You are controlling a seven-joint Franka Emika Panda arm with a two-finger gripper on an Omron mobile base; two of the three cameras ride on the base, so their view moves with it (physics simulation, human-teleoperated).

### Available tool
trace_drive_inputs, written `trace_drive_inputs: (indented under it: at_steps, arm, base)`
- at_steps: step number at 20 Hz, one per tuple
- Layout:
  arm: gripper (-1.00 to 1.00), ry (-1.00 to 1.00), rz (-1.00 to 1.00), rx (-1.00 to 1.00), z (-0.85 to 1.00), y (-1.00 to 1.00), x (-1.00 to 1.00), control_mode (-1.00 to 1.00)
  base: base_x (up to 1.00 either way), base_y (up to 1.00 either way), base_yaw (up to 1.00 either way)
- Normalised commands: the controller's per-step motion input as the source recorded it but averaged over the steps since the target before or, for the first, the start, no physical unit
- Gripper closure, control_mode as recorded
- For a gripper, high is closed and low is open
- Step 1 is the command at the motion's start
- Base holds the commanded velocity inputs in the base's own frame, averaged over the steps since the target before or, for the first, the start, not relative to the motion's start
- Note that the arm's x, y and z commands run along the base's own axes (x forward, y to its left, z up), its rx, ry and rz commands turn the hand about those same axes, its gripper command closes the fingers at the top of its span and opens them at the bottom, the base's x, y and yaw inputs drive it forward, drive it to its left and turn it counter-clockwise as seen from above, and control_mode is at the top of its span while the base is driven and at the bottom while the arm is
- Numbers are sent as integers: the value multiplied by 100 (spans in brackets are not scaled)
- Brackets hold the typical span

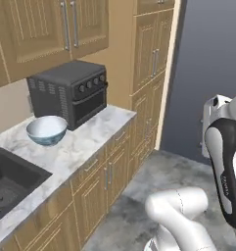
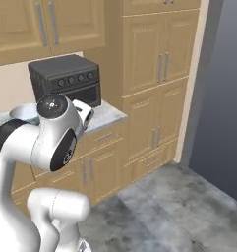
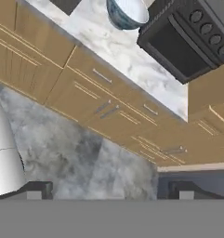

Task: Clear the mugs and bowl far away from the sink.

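Sitting on the marble counter in the left base view is the bowl, at about 9 o'clock in the picture, just beside the black toaster oven and close to the corner of the dark sink at 8 o'clock; the white arm stands far off at 3 o'clock, over open grey floor; in the right base view the arm's big joint hides most of the bowl, and only its rim peeks out at 10 o'clock, next to the oven; in the hand view the bowl is at 12 o'clock on the counter, with the oven at 2 o'clock; the two finger tips sit wide apart at the bottom, so the jaws are open and hold nothing; I think the bowl could tip into the sink if it gets pushed that way, because it is so near the edge; the hand could also bump the oven; the best free room looks like the bare counter by the tall cabinets.
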Motion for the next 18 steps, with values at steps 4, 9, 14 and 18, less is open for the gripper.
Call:
trace_drive_inputs:
  at_steps: [4, 9, 14, 18]
  arm:
    - [-100, 0, 0, 0, 0, 0, 0, 100]
    - [-100, 0, 0, 0, 0, 0, 0, 100]
    - [-100, 0, 0, 0, 0, 0, 0, 100]
    - [-100, 0, 0, 0, 0, 0, 0, 100]
  base:
    - [74, -19, 77]
    - [54, -10, 81]
    - [57, -6, 53]
    - [47, -35, 20]
